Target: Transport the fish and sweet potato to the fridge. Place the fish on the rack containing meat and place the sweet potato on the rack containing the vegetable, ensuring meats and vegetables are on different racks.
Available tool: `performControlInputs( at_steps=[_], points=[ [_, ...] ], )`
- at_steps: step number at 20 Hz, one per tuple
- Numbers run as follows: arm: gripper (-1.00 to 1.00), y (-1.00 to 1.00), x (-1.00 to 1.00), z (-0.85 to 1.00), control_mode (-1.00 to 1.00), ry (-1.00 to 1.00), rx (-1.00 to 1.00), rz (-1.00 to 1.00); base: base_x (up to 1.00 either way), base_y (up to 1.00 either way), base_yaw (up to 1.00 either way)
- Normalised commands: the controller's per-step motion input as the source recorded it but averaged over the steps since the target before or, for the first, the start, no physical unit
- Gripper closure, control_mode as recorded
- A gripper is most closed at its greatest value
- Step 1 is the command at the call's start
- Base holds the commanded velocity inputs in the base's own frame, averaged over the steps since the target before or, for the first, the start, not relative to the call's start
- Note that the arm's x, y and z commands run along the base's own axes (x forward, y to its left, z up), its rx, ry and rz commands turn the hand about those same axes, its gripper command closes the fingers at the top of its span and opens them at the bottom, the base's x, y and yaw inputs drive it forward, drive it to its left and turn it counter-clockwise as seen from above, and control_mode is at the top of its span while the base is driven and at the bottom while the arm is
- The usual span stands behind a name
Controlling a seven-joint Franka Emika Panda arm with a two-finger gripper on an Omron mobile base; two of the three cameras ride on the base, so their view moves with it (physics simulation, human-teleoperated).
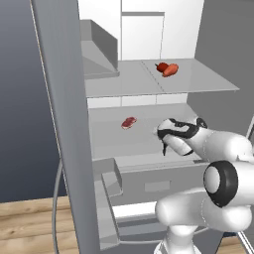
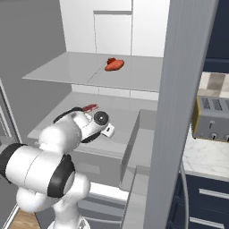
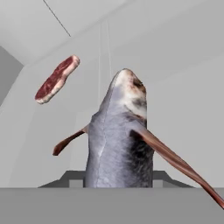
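Fridge (image 1: 213, 30) lower rack (image 1: 106, 134): meat (image 1: 129, 122), fish (image 3: 120, 140) near.

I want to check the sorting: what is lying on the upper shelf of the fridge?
The sweet potato lies on the upper shelf, touching the deep-red vegetable. In the right base view it largely covers that vegetable.

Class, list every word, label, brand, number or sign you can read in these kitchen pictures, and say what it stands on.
None: no readable text on the fridge, its shelves, the meat, the fish or the toaster.
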Motion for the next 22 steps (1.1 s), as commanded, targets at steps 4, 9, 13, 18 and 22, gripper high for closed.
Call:
performControlInputs(
  at_steps=[4,9,13,18,22],
  points=[
    [1.0,0.0,0.69,-0.41,-1.0,-0.12,0.0,0.0,0.0,0.0,0.0],
    [1.0,0.0,0.72,-0.48,-1.0,-0.02,0.0,0.0,0.0,0.0,0.0],
    [-1.0,0.02,0.71,-0.58,-1.0,-0.07,0.0,0.0,0.0,0.0,0.0],
    [-1.0,0.0,0.12,-0.1,-1.0,-0.04,0.0,0.0,0.0,0.0,0.0],
    [-1.0,0.0,-0.4,0.0,-1.0,-0.15,0.0,0.04,0.0,0.0,0.0]
  ],
)
